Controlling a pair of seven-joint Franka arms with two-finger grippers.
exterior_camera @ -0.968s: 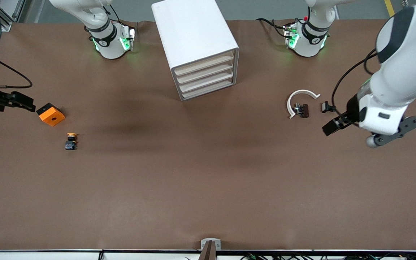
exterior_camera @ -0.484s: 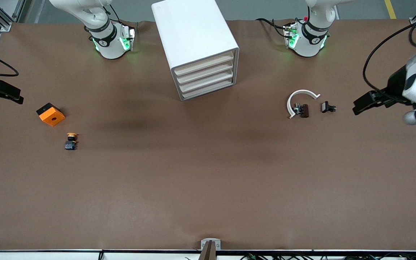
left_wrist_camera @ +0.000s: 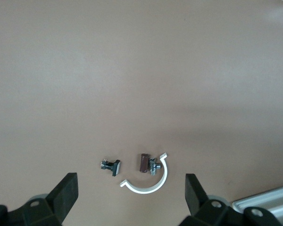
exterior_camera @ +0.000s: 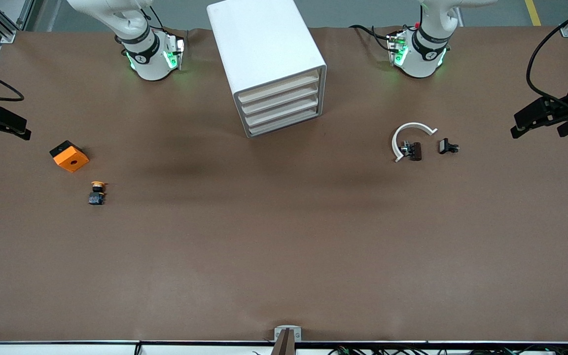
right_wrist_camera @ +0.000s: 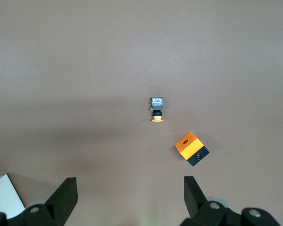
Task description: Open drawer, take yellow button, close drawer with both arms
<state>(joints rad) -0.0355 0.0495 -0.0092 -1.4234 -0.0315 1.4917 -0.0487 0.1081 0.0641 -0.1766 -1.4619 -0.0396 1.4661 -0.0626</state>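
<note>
Robotics lab, brown-covered table (exterior_camera: 284, 246), two bolted white arm bases, trailing cables, aluminium framing

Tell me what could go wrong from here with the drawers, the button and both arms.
1. All four drawers look alike and shut, so an arm may pull the wrong one.
2. The button lies on the table near the orange block; a wide grasp could nudge either.
3. Both grippers, left and right, hang open at the table's ends, so each faces a long reach.
</note>
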